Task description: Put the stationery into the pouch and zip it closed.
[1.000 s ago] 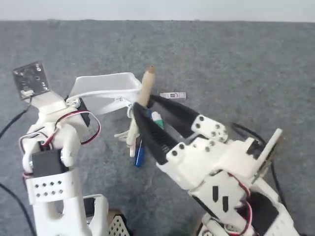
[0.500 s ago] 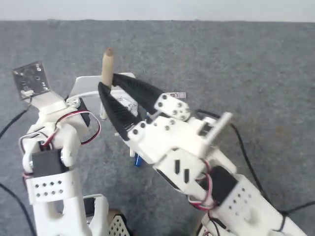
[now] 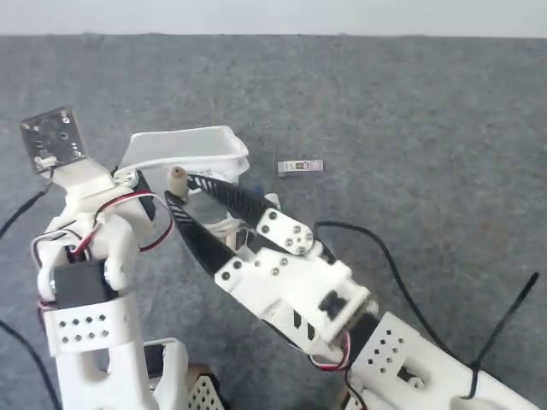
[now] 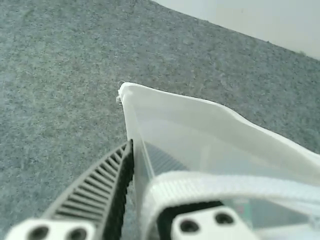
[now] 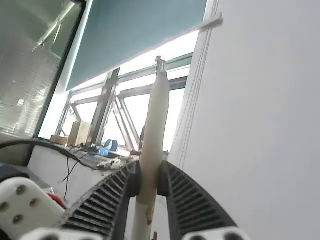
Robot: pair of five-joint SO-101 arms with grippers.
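The translucent white pouch lies open on the grey carpet, one corner pinched by my left gripper. In the left wrist view the pouch wall runs between the jaws of the left gripper. My right gripper, with black ribbed fingers, is shut on a cream pen. The pen's end sits just in front of the pouch's mouth. In the right wrist view the pen stands clamped in the right gripper and points up at the room. Loose white stationery lies partly hidden under the right arm.
A small flat rectangular item lies on the carpet to the right of the pouch. The right arm's black cable loops over the carpet. The left arm's body stands at the front left. Bare carpet stretches to the far right.
The right gripper has carried the pen left and down from above the loose stationery to the pouch's mouth. The arm has tipped over, so the pen now looks much shorter. The left arm has kept still.
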